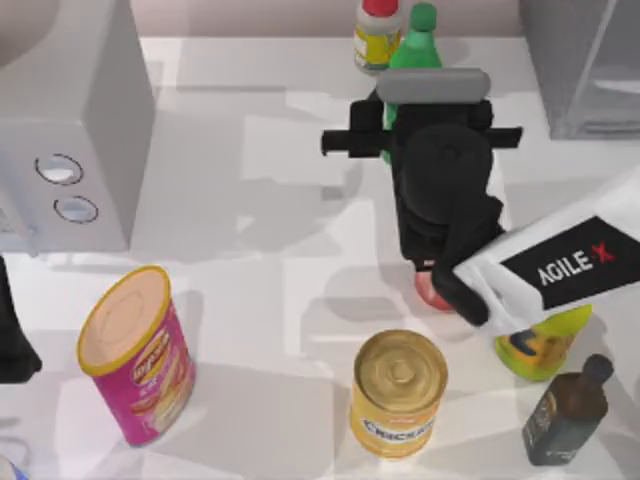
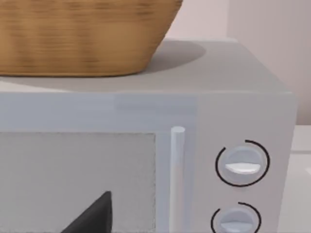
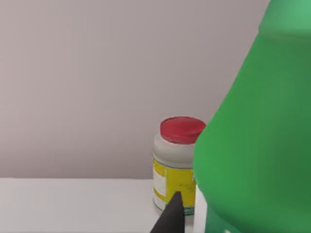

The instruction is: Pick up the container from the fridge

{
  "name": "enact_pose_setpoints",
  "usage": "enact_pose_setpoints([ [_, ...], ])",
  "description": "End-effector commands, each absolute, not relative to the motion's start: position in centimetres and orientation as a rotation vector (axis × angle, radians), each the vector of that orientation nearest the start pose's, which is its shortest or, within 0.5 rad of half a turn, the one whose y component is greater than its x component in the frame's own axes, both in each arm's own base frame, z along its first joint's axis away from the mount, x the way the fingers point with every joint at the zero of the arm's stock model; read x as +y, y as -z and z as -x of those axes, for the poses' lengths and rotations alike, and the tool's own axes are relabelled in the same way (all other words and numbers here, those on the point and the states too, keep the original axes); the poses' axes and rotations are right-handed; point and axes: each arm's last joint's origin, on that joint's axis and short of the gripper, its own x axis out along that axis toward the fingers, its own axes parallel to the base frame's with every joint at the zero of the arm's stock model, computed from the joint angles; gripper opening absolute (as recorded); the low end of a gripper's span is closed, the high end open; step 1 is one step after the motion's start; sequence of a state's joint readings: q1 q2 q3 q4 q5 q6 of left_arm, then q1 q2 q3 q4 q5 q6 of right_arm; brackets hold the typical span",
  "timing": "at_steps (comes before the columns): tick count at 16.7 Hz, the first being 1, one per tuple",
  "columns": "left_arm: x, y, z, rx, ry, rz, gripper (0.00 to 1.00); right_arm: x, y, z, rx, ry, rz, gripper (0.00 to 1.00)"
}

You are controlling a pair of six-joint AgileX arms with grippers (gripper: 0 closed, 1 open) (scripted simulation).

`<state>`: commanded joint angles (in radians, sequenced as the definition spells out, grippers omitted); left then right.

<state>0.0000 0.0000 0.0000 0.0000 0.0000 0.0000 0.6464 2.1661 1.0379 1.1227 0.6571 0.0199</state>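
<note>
The container [image 1: 421, 38] is a slim bright green bottle with a round green cap. It stands upright on the table at the back centre, to the left of the fridge [image 1: 585, 75] and outside it. My right gripper [image 1: 402, 128] sits right at the bottle's body, and its black wrist covers the lower part. In the right wrist view the container [image 3: 252, 145] looms very close. My left arm [image 1: 12, 345] is parked at the left edge.
A small yellow-labelled bottle with a red cap [image 1: 378, 32] [image 3: 177, 162] stands just left of the container. The white box with two dials [image 1: 70, 130] [image 2: 233, 165] carries a wicker basket [image 2: 82, 34]. A pink canister [image 1: 135, 355], a gold can [image 1: 398, 392], a yellow-green bottle [image 1: 542, 342] and a dark bottle [image 1: 568, 412] stand nearer the front.
</note>
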Motion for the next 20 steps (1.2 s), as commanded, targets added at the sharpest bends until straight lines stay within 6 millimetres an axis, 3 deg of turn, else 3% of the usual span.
enact_pose_setpoints([
  [6, -0.1, -16.0, -10.6, 0.000, 0.000, 0.000, 1.00, 24.2, -9.5, -38.2, -0.002, -0.012, 0.001, 0.00],
  [11, -0.1, -16.0, -10.6, 0.000, 0.000, 0.000, 1.00, 23.9, -9.0, -38.5, 0.003, -0.005, 0.007, 0.00],
  [20, -0.1, -16.0, -10.6, 0.000, 0.000, 0.000, 1.00, 23.9, -9.0, -38.5, 0.003, -0.005, 0.007, 0.68],
])
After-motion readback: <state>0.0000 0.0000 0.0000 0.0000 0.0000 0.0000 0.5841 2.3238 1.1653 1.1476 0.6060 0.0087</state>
